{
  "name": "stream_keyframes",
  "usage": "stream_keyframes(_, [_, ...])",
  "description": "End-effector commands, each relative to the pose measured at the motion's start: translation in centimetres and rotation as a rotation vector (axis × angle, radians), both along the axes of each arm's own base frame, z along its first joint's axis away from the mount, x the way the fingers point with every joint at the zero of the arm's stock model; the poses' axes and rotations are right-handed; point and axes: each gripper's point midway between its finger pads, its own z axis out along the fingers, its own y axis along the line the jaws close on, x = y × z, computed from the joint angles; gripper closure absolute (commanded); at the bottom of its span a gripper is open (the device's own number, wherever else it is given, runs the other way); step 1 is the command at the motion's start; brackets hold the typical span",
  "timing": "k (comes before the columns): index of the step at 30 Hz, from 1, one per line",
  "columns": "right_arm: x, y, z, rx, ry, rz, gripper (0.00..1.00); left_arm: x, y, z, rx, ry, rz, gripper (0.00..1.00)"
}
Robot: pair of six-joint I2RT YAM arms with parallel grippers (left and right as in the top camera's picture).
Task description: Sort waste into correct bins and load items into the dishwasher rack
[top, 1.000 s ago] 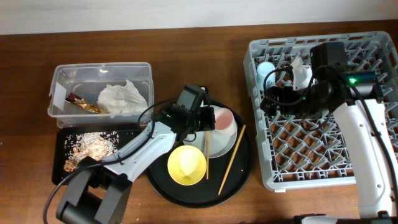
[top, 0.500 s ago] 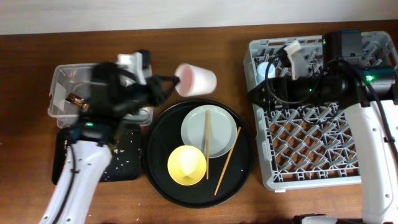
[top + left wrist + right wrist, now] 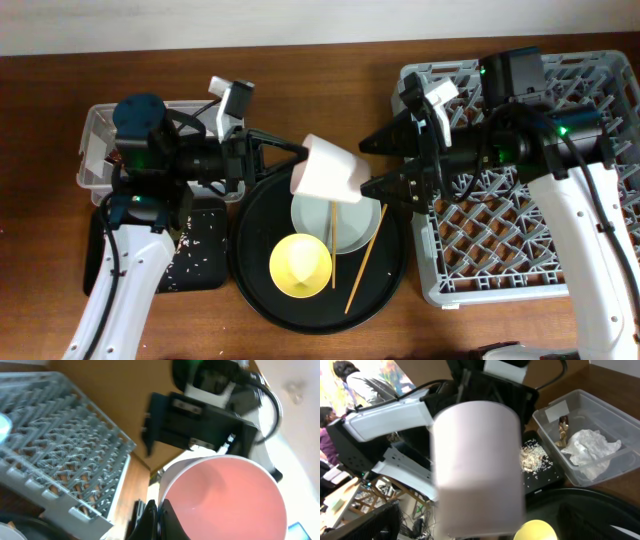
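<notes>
Since the last frame the pink cup [image 3: 335,172] has moved out over the round black tray [image 3: 250,285], and the right gripper [image 3: 370,167] has swung from the dishwasher rack [image 3: 500,255] to meet it. The left gripper [image 3: 297,166] pinches the cup's rim; the right, spread wide and empty, sits at its base. We judge an early left release would drop the cup onto the white plate [image 3: 352,228].

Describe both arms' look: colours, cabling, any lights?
The left arm and right arm match: smooth white link shells, black joint housings, and loose black cables looping near the wrists. The left gripper and right gripper have slim, tapered black fingers ahead of white camera blocks. A green light glows on the right arm.
</notes>
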Motion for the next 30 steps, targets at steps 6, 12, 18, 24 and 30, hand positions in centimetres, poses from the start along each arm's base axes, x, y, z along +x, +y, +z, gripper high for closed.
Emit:
stream_keyframes(6, [-0.7, 0.7, -0.1, -0.045, -0.051, 0.014, 0.01, -2.5, -0.4, 2.2, -0.013, -0.045, -0.131, 1.00])
stream_keyframes(12, [-3.3, 3.4, -0.2, -0.045, -0.054, 0.128, 0.01, -2.3, -0.5, 2.2, -0.015, -0.046, -0.117, 1.00])
stream_keyframes(18, [-3.3, 3.8, 0.1, -0.035, -0.089, 0.141, 0.04, -2.4, -0.4, 2.2, -0.014, -0.046, -0.126, 1.00])
stream_keyframes(24, [-3.0, 3.9, 0.3, -0.028, -0.117, 0.139, 0.32, -2.4, -0.4, 2.2, -0.014, -0.046, -0.126, 1.00])
stream_keyframes(30, [-1.3, 2.5, -0.1, -0.056, -0.121, 0.068, 0.33, -2.4, -0.4, 2.2, -0.014, -0.046, -0.126, 0.99])
